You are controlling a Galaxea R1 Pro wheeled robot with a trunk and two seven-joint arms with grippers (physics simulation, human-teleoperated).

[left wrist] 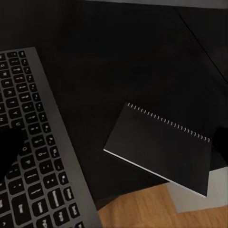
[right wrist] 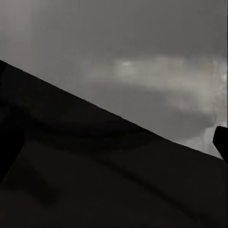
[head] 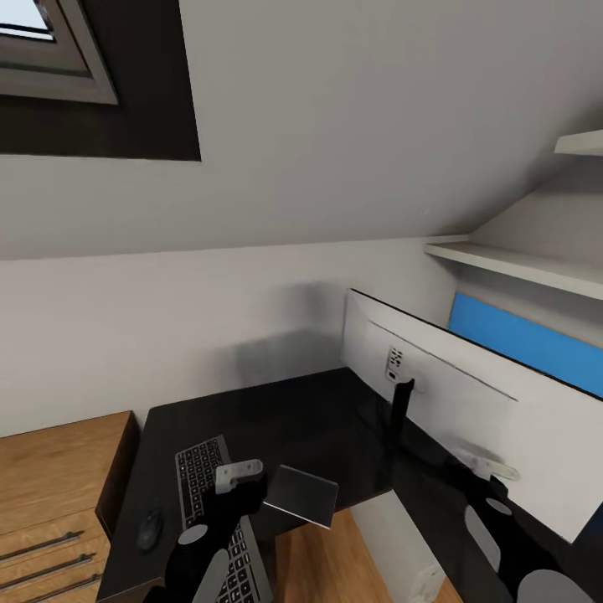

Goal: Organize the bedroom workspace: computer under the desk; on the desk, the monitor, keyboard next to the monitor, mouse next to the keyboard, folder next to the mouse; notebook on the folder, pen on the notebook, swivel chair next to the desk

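Hovering over the desk, my left gripper above the keyboard, right gripper by the monitor.

Keyboard and mouse are lying on the desk, so I am judging the notebook as the step in hand; it is overhanging the desk edge beside the keyboard. Next move is calling for a reach across to it, minding that overhang. Both grippers' jaws are lying too dark to read; I cannot tell open from closed. Monitor is standing with its white back toward me, cut off at the right. Folder, chair and pen are nowhere I can point to.
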